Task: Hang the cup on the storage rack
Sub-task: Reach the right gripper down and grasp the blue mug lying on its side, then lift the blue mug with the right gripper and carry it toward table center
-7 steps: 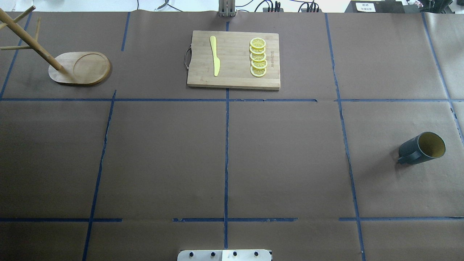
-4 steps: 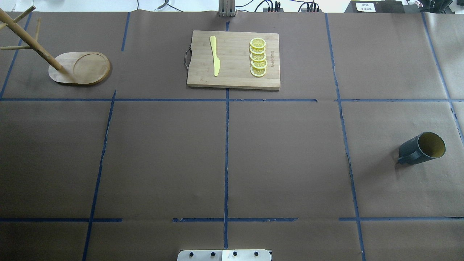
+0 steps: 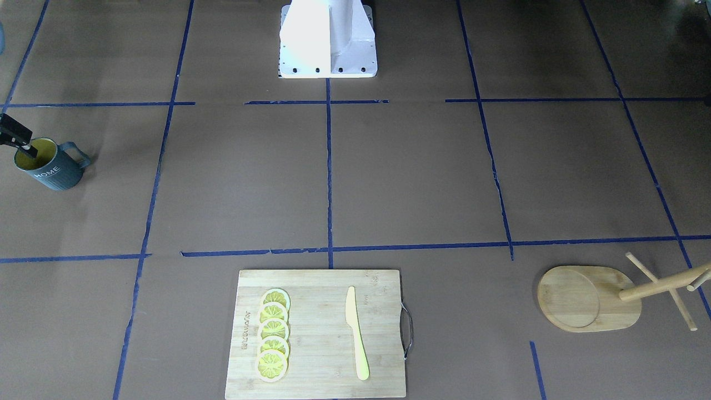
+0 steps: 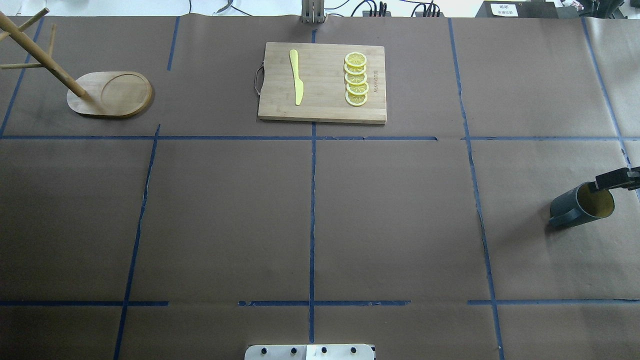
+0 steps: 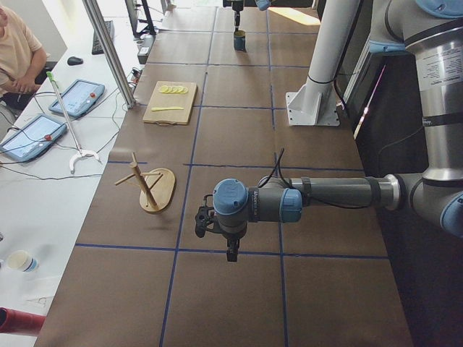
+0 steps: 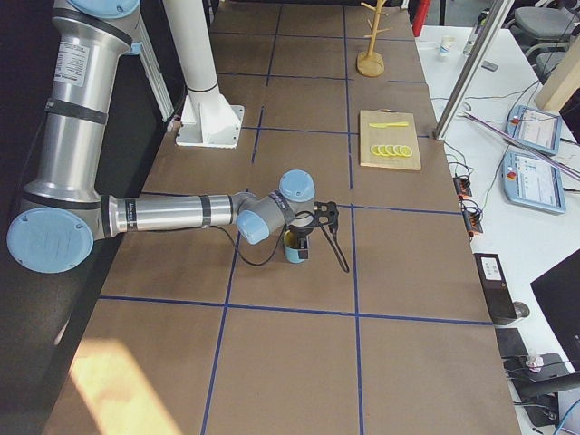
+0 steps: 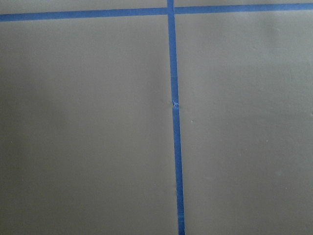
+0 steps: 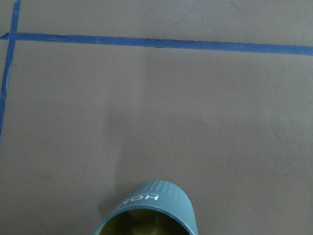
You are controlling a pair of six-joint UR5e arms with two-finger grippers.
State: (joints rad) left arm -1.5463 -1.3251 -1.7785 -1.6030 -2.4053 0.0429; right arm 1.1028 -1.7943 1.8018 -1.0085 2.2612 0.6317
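Cup unmoved, right fingers newly at its rim.

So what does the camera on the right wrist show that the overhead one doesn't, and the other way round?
Only the right wrist view shows the white HOME lettering on the cup, close up. Only the overhead view shows the storage rack, the cutting board with its knife and lemon slices, the cup's handle, and the right arm's dark fingers at the cup's rim. Both share the cup and the brown table crossed by blue tape.
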